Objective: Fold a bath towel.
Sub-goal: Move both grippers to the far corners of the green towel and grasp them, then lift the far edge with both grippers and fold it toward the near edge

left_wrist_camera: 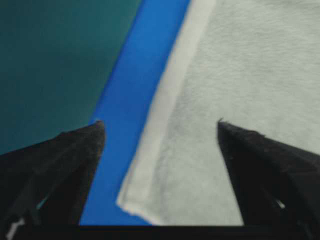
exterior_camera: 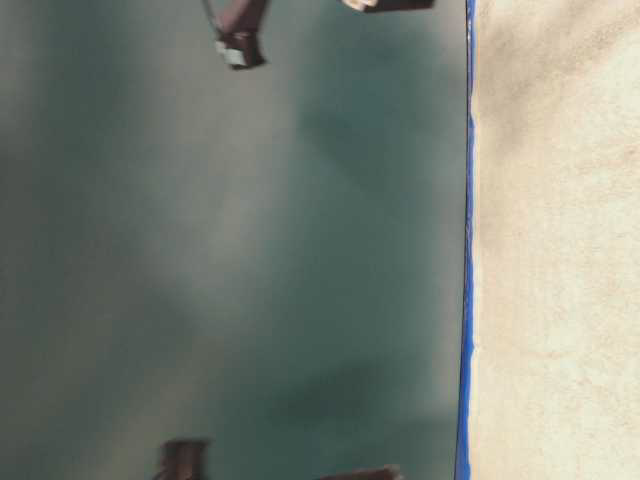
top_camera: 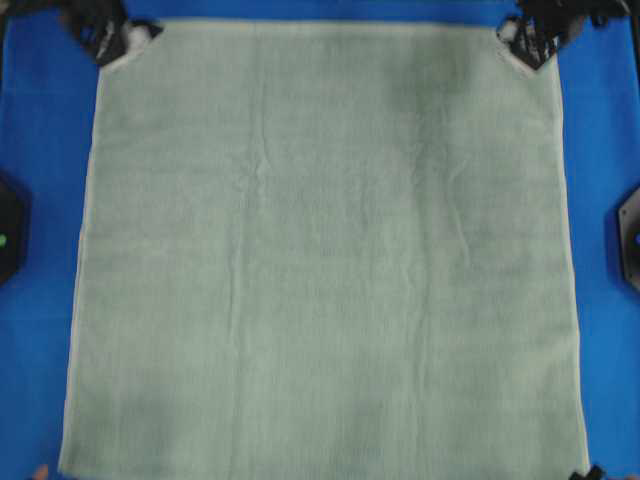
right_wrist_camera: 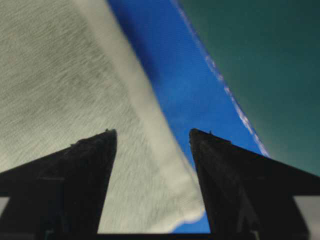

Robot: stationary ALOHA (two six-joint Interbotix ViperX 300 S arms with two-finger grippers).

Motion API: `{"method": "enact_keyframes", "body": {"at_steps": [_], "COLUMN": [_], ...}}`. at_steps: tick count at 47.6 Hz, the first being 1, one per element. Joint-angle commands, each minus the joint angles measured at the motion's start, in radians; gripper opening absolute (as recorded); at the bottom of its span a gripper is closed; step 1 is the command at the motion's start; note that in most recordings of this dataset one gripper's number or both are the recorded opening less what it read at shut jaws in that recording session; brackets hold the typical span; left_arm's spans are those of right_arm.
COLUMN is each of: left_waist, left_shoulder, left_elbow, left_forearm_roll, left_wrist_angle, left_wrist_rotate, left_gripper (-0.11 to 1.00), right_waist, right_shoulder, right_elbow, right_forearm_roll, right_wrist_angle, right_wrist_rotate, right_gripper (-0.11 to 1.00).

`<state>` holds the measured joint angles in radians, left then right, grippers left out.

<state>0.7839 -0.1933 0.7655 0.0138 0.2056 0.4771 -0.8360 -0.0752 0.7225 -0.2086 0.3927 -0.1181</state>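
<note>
Towel point(top_camera: 320, 250) lies flat, covering most of the blue cloth point(top_camera: 40, 120). Left gripper point(left_wrist_camera: 160, 132) and right gripper point(right_wrist_camera: 152, 137) gape, released, each over the towel at a height that does not show. Risk: fingers snag the cloth beneath, or pinch only hem and slip.

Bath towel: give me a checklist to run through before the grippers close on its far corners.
1. Bath towel spread flat on the blue table cloth: ok, only light wrinkles.
2. Left gripper open: ok.
3. Right gripper open: ok.
4. Left corner between the fingers: cannot tell, the fingers' height over it does not show.
5. Right corner between the fingers: cannot tell, the fingers' height over it does not show.
6. Fingertips low enough to pinch only the towel: cannot tell.
</note>
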Motion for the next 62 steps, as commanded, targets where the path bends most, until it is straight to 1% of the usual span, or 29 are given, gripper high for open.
{"method": "enact_keyframes", "body": {"at_steps": [1,9,11,19,25,27,30,34,37,39,40,41,46,52,57,62], "left_waist": [0.017,0.052,0.057,0.075,0.086,0.087,0.086,0.083,0.081,0.081,0.081,0.08,0.077,0.074,0.066,0.038], "left_shoulder": [0.084,0.261,0.287,0.339,0.356,0.357,0.36,0.36,0.359,0.357,0.357,0.357,0.348,0.299,0.207,0.106], "left_elbow": [-0.041,-0.077,-0.081,-0.084,-0.077,-0.077,-0.077,-0.075,-0.074,-0.072,-0.072,-0.069,-0.069,-0.084,-0.104,-0.117], "left_forearm_roll": [0.002,0.002,0.002,0.002,0.0,0.002,0.0,0.002,0.002,0.002,0.002,0.0,-0.002,-0.002,-0.005,-0.011], "left_wrist_angle": [-0.057,-0.086,-0.089,-0.095,-0.074,-0.058,-0.028,0.021,0.046,0.058,0.064,0.069,0.095,0.163,0.245,0.314], "left_wrist_rotate": [0.0,0.0,0.002,0.002,0.0,0.0,0.0,0.002,0.002,0.005,0.008,0.011,0.023,0.018,0.009,-0.002], "left_gripper": [0.86,0.86,0.86,0.86,0.82,0.77,0.65,0.41,0.23,0.14,0.1,0.07,0.06,0.06,0.06,0.06], "right_waist": [-0.017,-0.02,-0.025,-0.052,-0.067,-0.069,-0.069,-0.069,-0.071,-0.069,-0.069,-0.069,-0.069,-0.069,-0.06,-0.043], "right_shoulder": [0.046,0.149,0.164,0.193,0.193,0.193,0.193,0.193,0.192,0.19,0.19,0.187,0.179,0.127,0.043,-0.071], "right_elbow": [-0.025,-0.032,-0.035,-0.035,-0.025,-0.021,-0.017,-0.009,-0.003,0.0,0.002,0.005,0.015,0.02,0.02,0.026], "right_forearm_roll": [-0.002,-0.002,-0.002,-0.002,0.003,0.009,0.015,0.021,0.023,0.028,0.031,0.034,0.046,0.048,0.049,0.048], "right_wrist_angle": [-0.049,-0.092,-0.1,-0.138,-0.141,-0.14,-0.132,-0.123,-0.115,-0.112,-0.109,-0.107,-0.095,-0.037,0.018,0.078], "right_wrist_rotate": [-0.002,-0.002,-0.002,0.0,0.002,0.003,0.003,0.002,0.003,0.003,0.003,0.003,0.005,0.021,0.035,0.057], "right_gripper": [0.62,0.62,0.62,0.62,0.62,0.61,0.56,0.37,0.19,0.1,0.07,0.07,0.07,0.07,0.07,0.07]}}
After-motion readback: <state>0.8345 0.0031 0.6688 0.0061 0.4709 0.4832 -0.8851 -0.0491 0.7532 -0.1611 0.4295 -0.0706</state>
